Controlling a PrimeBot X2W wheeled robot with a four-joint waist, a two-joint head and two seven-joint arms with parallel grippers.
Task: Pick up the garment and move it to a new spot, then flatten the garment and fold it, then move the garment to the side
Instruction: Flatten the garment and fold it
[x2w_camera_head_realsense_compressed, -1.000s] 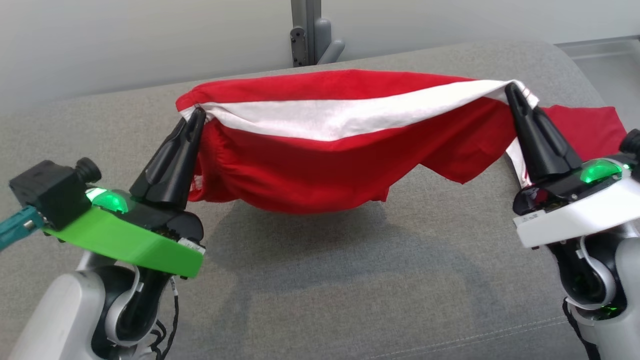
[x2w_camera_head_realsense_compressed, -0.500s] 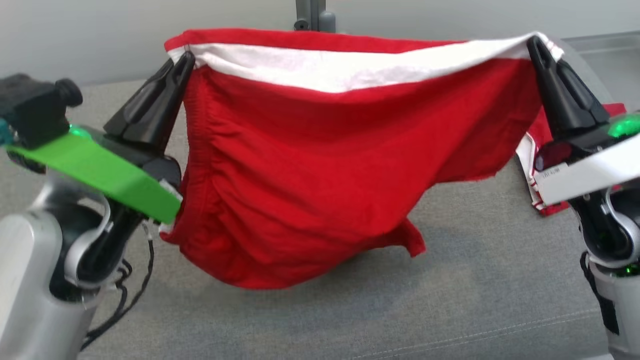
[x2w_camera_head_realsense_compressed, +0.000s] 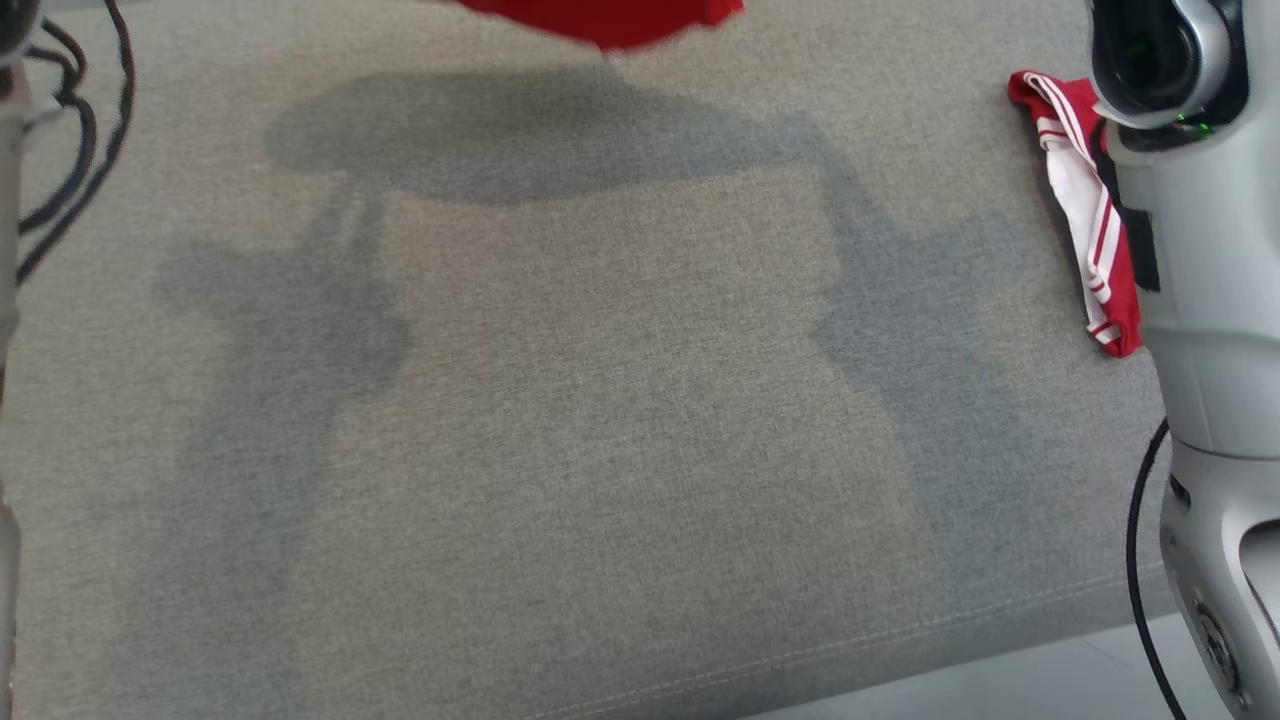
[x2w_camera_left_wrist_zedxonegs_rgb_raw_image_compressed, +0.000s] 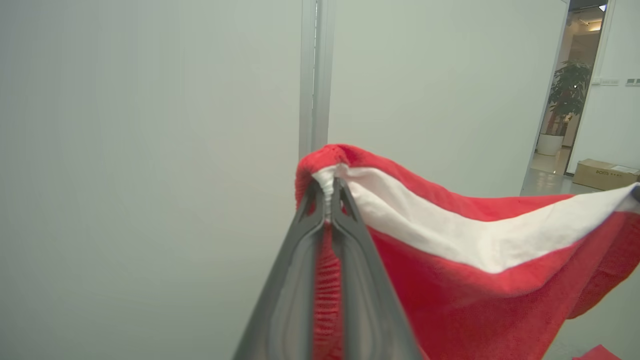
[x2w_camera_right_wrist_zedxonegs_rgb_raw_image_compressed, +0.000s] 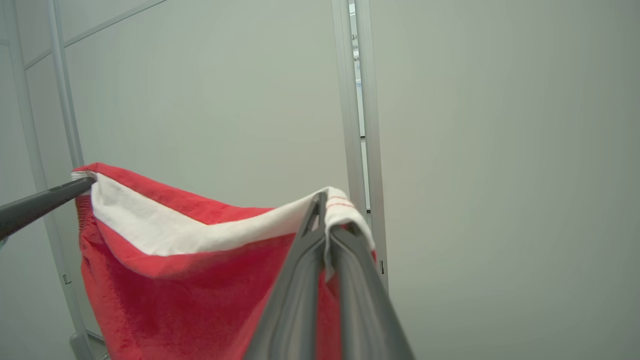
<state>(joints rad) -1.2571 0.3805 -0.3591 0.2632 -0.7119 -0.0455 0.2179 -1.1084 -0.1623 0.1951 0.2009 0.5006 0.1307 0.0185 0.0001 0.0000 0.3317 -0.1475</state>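
Starting largest: item one?

Cushion (x2w_camera_head_realsense_compressed: 600, 450), grey weave, wide. Item two: garment (x2w_camera_left_wrist_zedxonegs_rgb_raw_image_compressed: 475, 280), red with a white band, hung in the air between the two claws, above the cushion.

Handling?

Light, soft and limp, I'd judge; it sags in the middle. Best held at the band's two ends, as it is now. Item three: left claw (x2w_camera_left_wrist_zedxonegs_rgb_raw_image_compressed: 327, 190), pinched shut on one end of the band. Item four: right claw (x2w_camera_right_wrist_zedxonegs_rgb_raw_image_compressed: 322, 202), pinched shut on the other end.

Do the views differ?

Wrist views show both grips and the band. Head view shows the cushion, the garment's lowest edge at the top, and item five: another red garment with white striped trim (x2w_camera_head_realsense_compressed: 1085, 200), lying beside the right arm (x2w_camera_head_realsense_compressed: 1200, 250). It's separate from the held garment.
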